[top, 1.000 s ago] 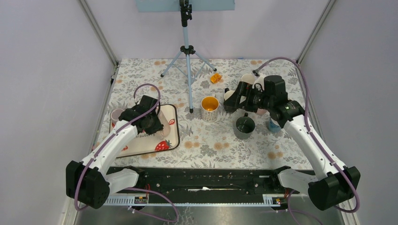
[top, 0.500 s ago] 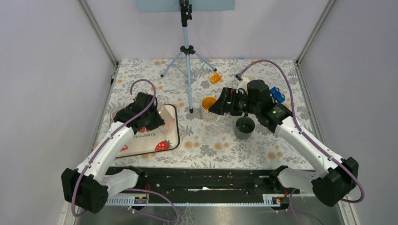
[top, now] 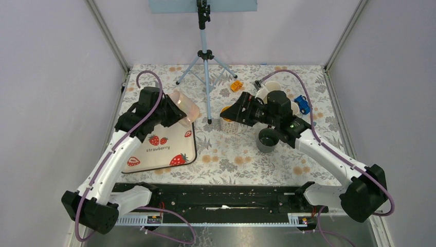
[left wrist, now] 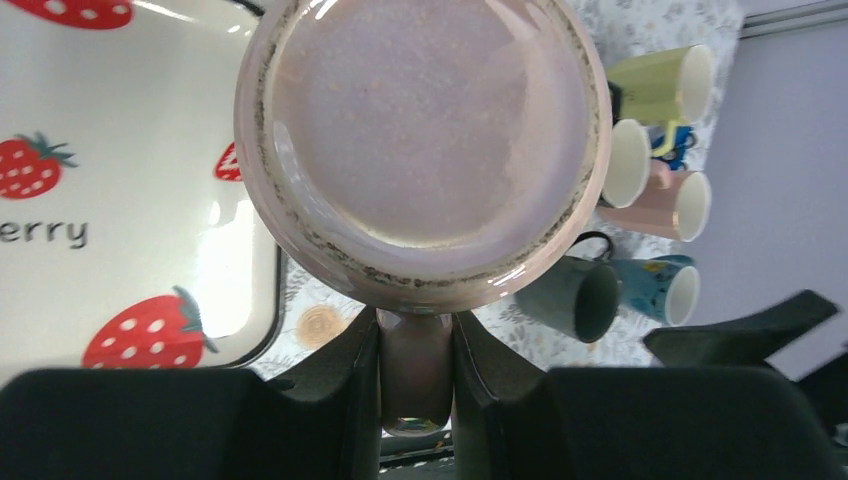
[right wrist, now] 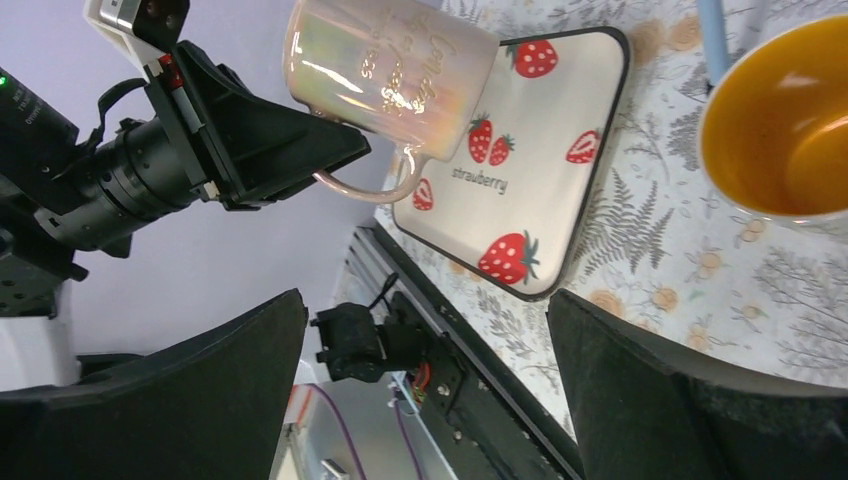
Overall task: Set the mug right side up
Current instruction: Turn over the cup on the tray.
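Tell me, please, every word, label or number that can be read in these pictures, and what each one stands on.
"strawberry": printed on the tray, legible in the top and right wrist views.
"erry": the end of that same word on the tray, cut off by the edge of the left wrist view.
Script lettering on the side of the pink mug: several words, too slanted and blurred to read.
Nothing else legible.

Mug [top: 184,106] hangs in left gripper [top: 172,115] above the far right corner of tray [top: 164,150], which lies at table [top: 231,157] left; tripod [top: 204,56] stands behind centre, second mug [top: 230,126] and third mug [top: 268,140] right of tray.
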`<state>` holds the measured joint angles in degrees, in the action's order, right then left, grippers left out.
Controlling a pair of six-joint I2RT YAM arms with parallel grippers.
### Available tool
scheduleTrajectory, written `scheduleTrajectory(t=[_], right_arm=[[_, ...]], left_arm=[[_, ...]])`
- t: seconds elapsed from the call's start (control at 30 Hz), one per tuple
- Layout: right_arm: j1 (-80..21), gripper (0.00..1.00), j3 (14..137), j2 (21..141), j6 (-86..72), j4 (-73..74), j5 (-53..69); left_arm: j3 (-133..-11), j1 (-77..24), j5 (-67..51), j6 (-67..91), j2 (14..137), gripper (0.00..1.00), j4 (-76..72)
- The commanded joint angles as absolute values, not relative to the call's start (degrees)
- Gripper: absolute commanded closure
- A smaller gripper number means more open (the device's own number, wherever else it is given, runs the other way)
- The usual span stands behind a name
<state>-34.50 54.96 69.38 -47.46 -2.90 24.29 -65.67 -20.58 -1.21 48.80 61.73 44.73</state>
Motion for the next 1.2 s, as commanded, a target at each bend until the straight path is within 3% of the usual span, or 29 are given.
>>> scheduleTrajectory(t=[0.0, 0.9, 1.17], right_arm=[[-35.12, 0.03, 53.22, 70.7, -55.46, -15.58, 27.18], [-38.03, 0.23, 47.17, 93.35, -84.14, -68.76, 36.61], [-38.91, 0.25, 48.72, 99.42, -90.61, -79.24, 35.47]], left_arm=[[-71.21, -20.72, -5.64, 51.48, 62.4, 1.0, 32.67], [-73.92, -21.85, -13.45, 56.74, 66.51, 1.0, 22.86], [-73.18, -22.08, -14.87, 58.11, 66.67, 1.0, 21.15]])
